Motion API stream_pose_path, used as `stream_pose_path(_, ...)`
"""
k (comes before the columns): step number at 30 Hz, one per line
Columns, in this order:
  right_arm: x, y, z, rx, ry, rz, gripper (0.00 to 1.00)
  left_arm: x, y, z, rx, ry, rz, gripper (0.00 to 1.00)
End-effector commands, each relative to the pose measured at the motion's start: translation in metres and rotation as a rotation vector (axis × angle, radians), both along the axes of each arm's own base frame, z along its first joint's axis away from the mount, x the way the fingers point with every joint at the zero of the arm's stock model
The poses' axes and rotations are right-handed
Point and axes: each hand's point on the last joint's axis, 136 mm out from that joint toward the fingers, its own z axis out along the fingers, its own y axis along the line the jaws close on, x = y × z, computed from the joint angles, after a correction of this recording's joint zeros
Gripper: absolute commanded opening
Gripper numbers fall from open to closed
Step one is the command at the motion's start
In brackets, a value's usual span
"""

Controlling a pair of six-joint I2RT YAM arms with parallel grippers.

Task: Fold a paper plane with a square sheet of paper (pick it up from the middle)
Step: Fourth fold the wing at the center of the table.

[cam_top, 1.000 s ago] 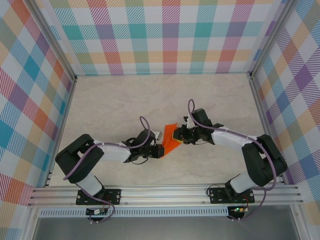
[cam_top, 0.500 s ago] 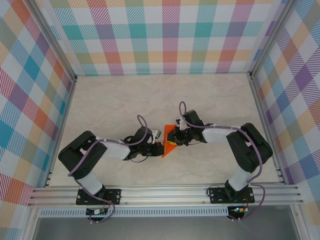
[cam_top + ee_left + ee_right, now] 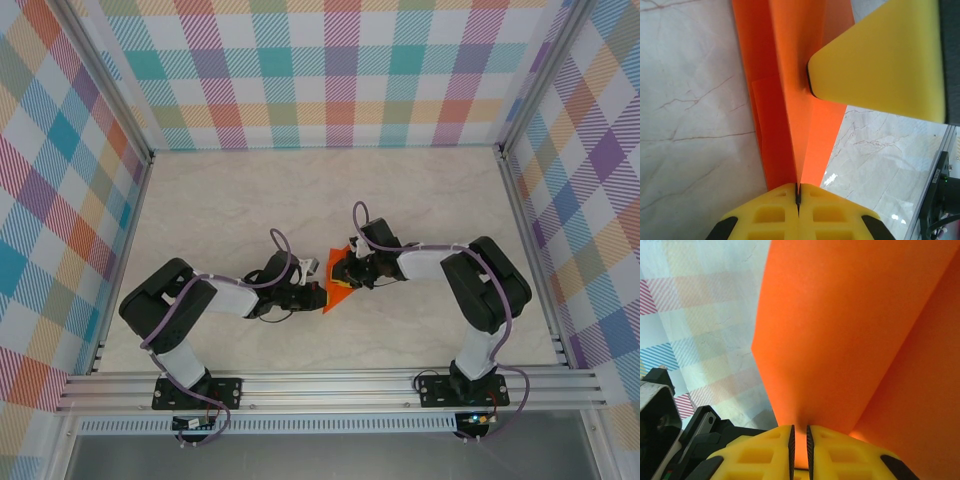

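Your right fingers (image 3: pixel 765 455) have closed in leftward and pinched the orange paper (image 3: pixel 340 288), just beside your left fingers (image 3: pixel 775 212), clamped on its crease, mid desk (image 3: pixel 220 220); the fold is narrowing.

A pale, marble-veined tabletop (image 3: pixel 230 200) filled the middle of the overhead view. Checked panels in teal, orange, purple, pink and yellow on white closed it in: the back wall (image 3: pixel 330 70) at 12 o'clock, the left wall (image 3: pixel 50 200) at 9 o'clock and the right wall (image 3: pixel 600 180) at 3 o'clock. Slanting aluminium posts (image 3: pixel 105 85) marked the corners at 11 and 1 o'clock. Ribbed aluminium rails (image 3: pixel 330 385) ran across at 6 o'clock, with a plain grey surface (image 3: pixel 350 450) below them. The light was soft and even, leaving small bright glints on the marble in the left wrist view.
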Motion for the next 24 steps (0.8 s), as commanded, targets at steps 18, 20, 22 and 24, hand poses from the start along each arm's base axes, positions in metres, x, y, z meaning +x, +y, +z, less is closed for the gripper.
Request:
stream_pose_path(18, -0.008, -0.007, 0.021, 0.018, -0.056, 0.006, 0.18, 0.007, -0.003, -0.010, -0.057, 0.121, -0.035, 0.01)
stream_pose_path(20, -0.009, -0.002, 0.024, 0.047, -0.054, 0.030, 0.18, 0.009, -0.002, -0.011, -0.067, 0.135, -0.023, 0.01)
stream_pose_path(22, -0.007, 0.000, 0.023, 0.051, -0.051, 0.033, 0.18, 0.010, -0.001, -0.012, -0.078, 0.147, -0.014, 0.01)
stream_pose_path(24, -0.005, 0.002, 0.023, 0.050, -0.050, 0.036, 0.17, 0.009, -0.001, -0.014, -0.081, 0.158, -0.013, 0.00)
